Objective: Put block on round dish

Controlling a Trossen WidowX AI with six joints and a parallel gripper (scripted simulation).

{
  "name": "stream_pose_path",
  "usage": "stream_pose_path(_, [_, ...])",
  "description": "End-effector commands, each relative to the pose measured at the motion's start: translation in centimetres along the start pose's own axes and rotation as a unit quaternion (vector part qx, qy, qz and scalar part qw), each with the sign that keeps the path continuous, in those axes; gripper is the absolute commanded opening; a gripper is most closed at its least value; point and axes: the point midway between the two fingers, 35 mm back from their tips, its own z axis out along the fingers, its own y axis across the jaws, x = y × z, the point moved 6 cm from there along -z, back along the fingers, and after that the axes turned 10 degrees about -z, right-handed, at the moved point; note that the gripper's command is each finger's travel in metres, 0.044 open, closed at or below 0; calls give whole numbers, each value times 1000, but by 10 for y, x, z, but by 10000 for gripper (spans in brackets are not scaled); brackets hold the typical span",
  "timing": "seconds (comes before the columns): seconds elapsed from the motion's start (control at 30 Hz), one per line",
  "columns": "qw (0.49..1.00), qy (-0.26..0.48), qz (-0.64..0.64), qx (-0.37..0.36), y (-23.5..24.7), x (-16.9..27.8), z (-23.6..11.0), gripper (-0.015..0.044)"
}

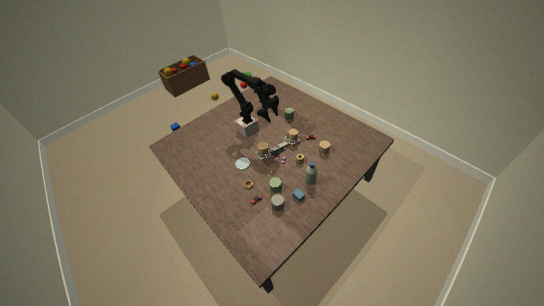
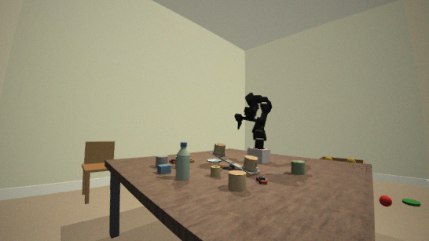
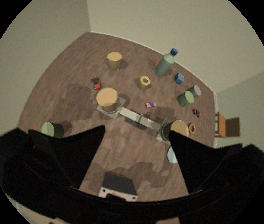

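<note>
On the desk (image 1: 209,174), bare wood is seen left of the round dish (image 1: 242,163). The two cups (image 1: 262,149) (image 1: 293,135) are set on the balance (image 1: 277,148) near mid-desk, clutter beyond. Further right, the hand (image 1: 267,113) is held high, released, fingers spread wide, grasping nothing.

On your table (image 1: 209,164) you have a pale green bottle (image 1: 311,173) with a blue cap, a blue block (image 1: 298,194) beside it, and a yellow ring (image 1: 248,183). On the floor, a brown crate (image 1: 185,77) holds coloured balls; a wooden chair (image 2: 97,160) stands by the wall.
</note>
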Motion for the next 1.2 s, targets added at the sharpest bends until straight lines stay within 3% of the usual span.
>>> stream_pose_path(0.0, [997, 22, -72, -25, 2, -18, 9, 440])
stream_pose_path(0.47, [950, 84, -282, -109, 16, -63, 54, 440])
stream_pose_path(1.17, [809, 124, -521, -242, 53, -98, 142, 440])
